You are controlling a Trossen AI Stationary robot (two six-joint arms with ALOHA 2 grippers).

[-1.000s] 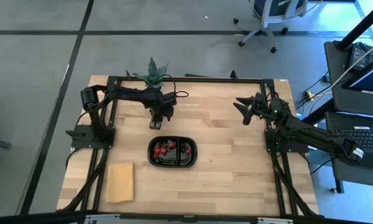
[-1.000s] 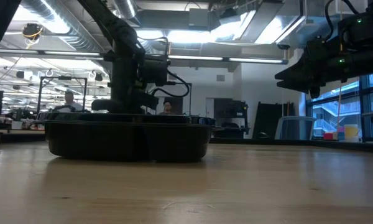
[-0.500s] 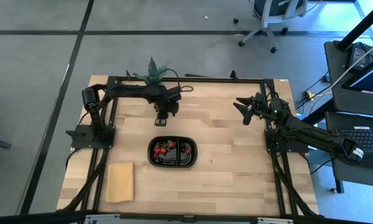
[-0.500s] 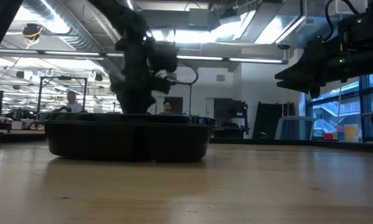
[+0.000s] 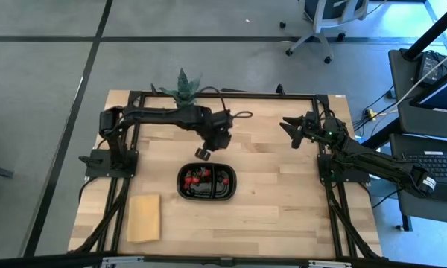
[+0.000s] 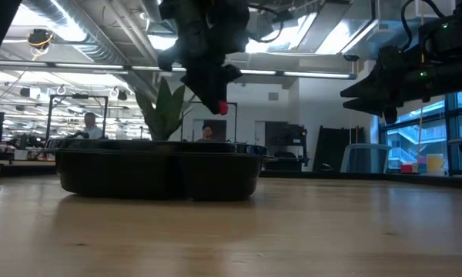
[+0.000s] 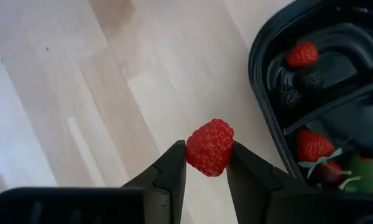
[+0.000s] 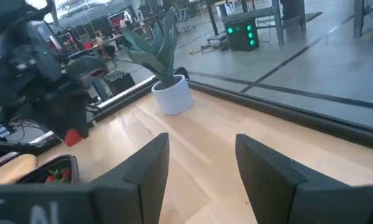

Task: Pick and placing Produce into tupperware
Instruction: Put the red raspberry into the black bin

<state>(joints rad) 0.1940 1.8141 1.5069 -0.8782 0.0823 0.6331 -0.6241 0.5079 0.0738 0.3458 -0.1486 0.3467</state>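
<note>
Red and knobbly, the raspberry (image 7: 209, 147) pinched in the left gripper (image 7: 206, 163) looks soft, light and easy to crush. It gives me the impression of something that needs only a gentle squeeze across its plump middle, which is where the two dark fingers (image 7: 174, 167) have it now, with the berry sitting right at their tips. A grip that shallow could let it roll out, I'd say, if the arm jerks.

The berry hangs in the air just beyond the far rim of the black tupperware (image 5: 229, 189), above bare wood and not yet over either compartment. In the low view it shows as a red dot (image 6: 222, 108) well above the tray. Inside the tray lies the rest of the produce (image 5: 201, 177), red pieces with a few dark and green bits, mostly in the left compartment.

A second ago the left gripper was down near the table farther to the left, close to the potted plant (image 5: 182, 85); since then it has lifted and swung right and nearer, toward the tray. The plant, hidden behind the arm in the low view before, now shows clear. The right gripper (image 5: 294, 131) has not budged: it waits at the far right of the table, fingers apart and empty. The tan block (image 5: 144, 217) lies near left.
</note>
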